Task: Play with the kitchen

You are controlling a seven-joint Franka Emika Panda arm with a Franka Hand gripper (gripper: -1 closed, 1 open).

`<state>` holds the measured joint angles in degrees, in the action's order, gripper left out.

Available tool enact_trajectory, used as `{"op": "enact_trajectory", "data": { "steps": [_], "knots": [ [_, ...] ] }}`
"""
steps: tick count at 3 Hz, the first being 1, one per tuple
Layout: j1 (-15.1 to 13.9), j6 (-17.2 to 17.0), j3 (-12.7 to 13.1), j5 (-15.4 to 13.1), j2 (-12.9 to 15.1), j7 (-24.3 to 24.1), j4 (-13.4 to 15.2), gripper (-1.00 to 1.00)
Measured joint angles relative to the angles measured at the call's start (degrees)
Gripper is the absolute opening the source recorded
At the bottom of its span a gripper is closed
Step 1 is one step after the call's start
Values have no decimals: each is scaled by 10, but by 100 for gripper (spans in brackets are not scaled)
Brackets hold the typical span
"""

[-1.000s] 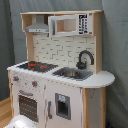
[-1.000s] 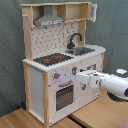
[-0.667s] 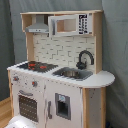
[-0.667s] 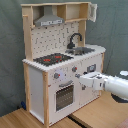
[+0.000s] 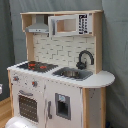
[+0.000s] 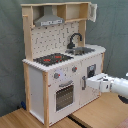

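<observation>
1 tool (image 6: 91,81) beside the kitchen (image 6: 60,60)

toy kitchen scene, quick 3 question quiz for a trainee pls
1. True or false: the black faucet stands over the hob.
2. In the second exterior view, the gripper is level with which part of the kitchen: (a) hood, (b) lower front, (c) top shelf?
3. What colour are the rings on the hob?

Key: 1 false, it stands at the sink; 2 b; 3 red.
</observation>
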<state>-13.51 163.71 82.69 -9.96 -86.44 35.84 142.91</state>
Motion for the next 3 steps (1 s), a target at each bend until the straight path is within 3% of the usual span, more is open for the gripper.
{"op": "enact_trajectory", "data": {
  "steps": [2,3],
  "knots": [
    [56,4,0,0,1,19,106,100],
    [43,26,-18,2,1,16,156,100]
  ]
}}
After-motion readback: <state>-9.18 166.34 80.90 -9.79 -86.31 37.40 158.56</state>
